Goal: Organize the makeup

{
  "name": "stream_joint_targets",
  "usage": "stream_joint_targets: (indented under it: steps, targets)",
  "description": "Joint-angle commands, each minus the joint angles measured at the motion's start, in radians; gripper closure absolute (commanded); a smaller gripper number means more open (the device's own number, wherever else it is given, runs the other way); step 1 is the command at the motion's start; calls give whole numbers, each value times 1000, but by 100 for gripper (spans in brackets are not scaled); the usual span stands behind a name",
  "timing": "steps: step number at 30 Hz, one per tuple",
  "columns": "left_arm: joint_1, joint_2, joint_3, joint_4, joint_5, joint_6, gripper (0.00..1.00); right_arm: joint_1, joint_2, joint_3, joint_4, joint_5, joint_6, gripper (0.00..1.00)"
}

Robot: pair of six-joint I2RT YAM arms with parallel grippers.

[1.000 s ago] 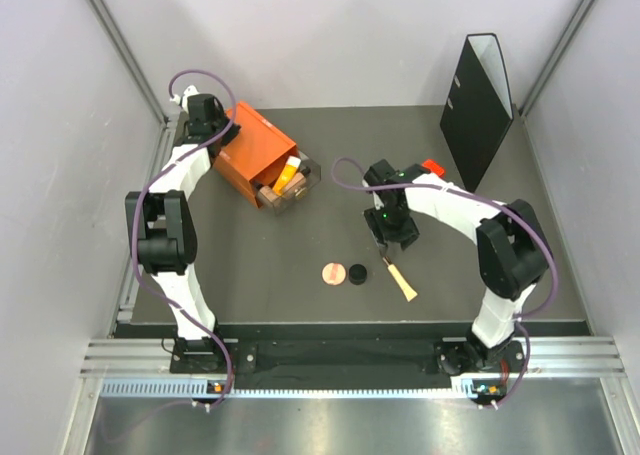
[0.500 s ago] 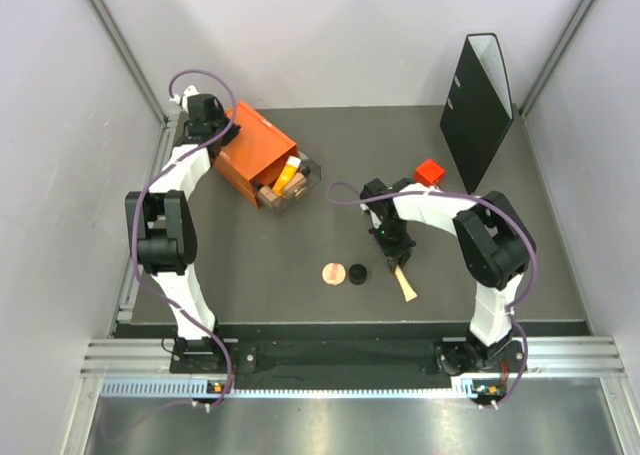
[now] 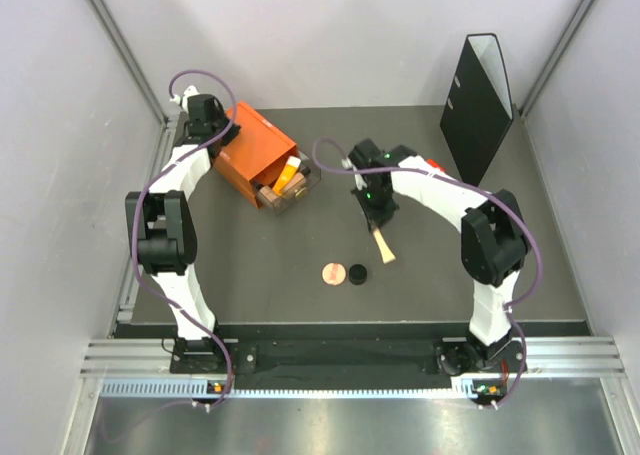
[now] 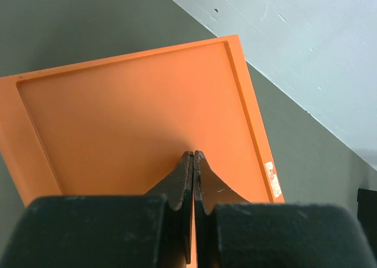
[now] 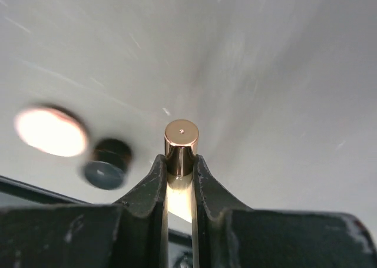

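Makeup (image 3: 281, 186) lies in two places on the table (image 3: 300, 310). Your right gripper (image 5: 179, 162) is clamped on the beige stick (image 3: 384, 247). Its two fingers press either side of the body just below the shiny copper-coloured cap (image 5: 181, 135). From above, the stick juts out of the gripper near the middle of the table, slanting toward the near edge. Whether its lower end touches the surface, you cannot tell.

Near it, to the left and closer to you, the round pink disc (image 3: 333, 273) and the small black disc (image 3: 357, 273) lie side by side, pink on the left.

The other cosmetics sit in the open drawer (image 3: 311, 175) of the orange box (image 3: 250, 150) at the far left. An orange tube (image 3: 289, 175) and beige bottles (image 3: 270, 192) are packed together there.

Your left gripper (image 4: 193, 156) grips nothing. Its fingertips are pressed together, down at the box's flat orange top.

A red cube (image 3: 432, 164) peeks out from behind the right arm (image 3: 450, 200). A black file holder (image 3: 478, 95) stands upright at the far right.
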Motion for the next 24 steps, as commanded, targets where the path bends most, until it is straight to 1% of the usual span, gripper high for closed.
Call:
stream_joint_targets:
  steps: [1,4,7,10,11,13,14,15,16,17,19,20,21,22,24]
  targets:
    - [-3,78,-73,-216,-13,31,100,14,29,238,-41,-20,-33,100]
    - [-3,76,-73,-218,-13,28,100,14,56,345,-34,-61,-16,100]
    - [-3,76,-75,-216,-10,26,100,14,75,413,6,-107,25,100]
    - [-3,76,-75,-215,-10,29,100,14,82,447,98,-176,75,100]
    - [-3,74,-75,-215,-8,29,100,14,85,456,153,-222,88,100]
    - [-3,76,-75,-216,-5,32,100,14,124,539,169,-251,119,100]
    - [-3,78,-75,-215,-5,32,100,13,141,566,184,-294,128,100]
    - [-3,76,-76,-213,-7,32,100,13,179,634,187,-313,147,100]
    - [-3,76,-75,-213,-5,31,100,8,194,657,196,-328,159,100]
    - [-3,76,-76,-213,-5,32,100,5,204,665,221,-386,177,100]
    - [-3,74,-78,-215,-5,32,100,-6,219,654,328,-438,258,100]
    - [-3,73,-81,-213,-5,32,100,-10,223,647,363,-498,291,100]
    - [-3,73,-81,-213,-2,32,100,-12,237,647,396,-517,343,100]
    - [-3,71,-83,-213,-5,31,100,-15,245,651,434,-532,357,100]
    - [-3,65,-89,-210,-7,24,100,-23,271,674,442,-558,392,100]
